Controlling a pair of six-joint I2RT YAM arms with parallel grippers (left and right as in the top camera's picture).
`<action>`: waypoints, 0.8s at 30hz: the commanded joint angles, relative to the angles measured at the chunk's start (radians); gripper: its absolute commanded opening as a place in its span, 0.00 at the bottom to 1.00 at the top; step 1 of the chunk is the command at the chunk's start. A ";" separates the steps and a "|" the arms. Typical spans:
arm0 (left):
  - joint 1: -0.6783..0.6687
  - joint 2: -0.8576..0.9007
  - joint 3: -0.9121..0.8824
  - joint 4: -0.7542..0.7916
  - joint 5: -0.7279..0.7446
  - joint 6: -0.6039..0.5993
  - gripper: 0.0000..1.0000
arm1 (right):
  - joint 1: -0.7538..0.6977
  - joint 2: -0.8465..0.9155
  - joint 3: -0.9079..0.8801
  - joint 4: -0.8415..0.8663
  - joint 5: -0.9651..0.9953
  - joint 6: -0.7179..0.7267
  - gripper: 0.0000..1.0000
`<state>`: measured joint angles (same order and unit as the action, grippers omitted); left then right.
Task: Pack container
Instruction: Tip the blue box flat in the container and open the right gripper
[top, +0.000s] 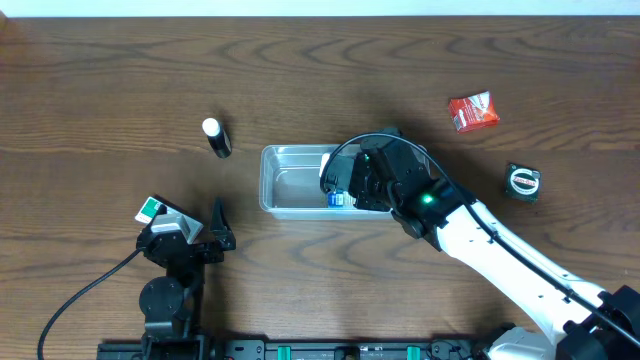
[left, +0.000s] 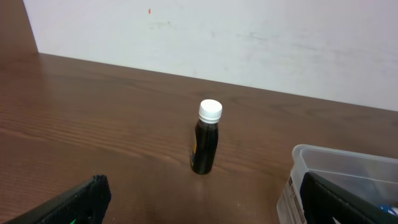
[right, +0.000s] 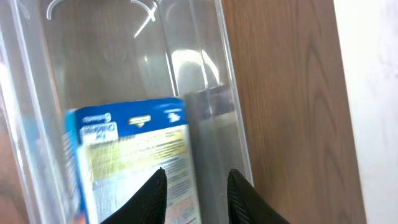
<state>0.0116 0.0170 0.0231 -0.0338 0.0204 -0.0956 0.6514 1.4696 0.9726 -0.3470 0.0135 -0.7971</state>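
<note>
Right claw (right: 198, 186) half-closed over a blue-and-white printed packet (right: 124, 155) in the clear plastic rectangular container (top: 285, 185) (whether grasping, cannot tell); left claw (top: 195, 225) spread wide, released.

A dark wood-grain table (top: 100, 80) meets a plain white wall (left: 261, 43), faintly scuffed, it seems; soft, even light.

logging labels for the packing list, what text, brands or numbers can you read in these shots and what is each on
Nothing reads clearly enough to quote.
Blue and white box in the container: white logo on a blue band, lines of small print, all blurred.
Red packet: white marks, too small.
Dark bottle: sliver of yellow label, no legible letters.
Round black item: pale face, too small.
</note>
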 joint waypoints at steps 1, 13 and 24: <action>0.005 0.001 -0.019 -0.037 -0.012 0.016 0.98 | 0.004 -0.010 0.010 0.001 -0.026 0.043 0.33; 0.005 0.001 -0.019 -0.037 -0.012 0.016 0.98 | 0.004 -0.013 0.010 0.054 -0.179 0.360 0.99; 0.005 0.001 -0.019 -0.037 -0.012 0.016 0.98 | -0.155 -0.149 0.061 0.134 -0.056 0.760 0.99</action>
<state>0.0116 0.0170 0.0231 -0.0338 0.0204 -0.0956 0.5907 1.3968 0.9806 -0.2199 -0.1081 -0.2409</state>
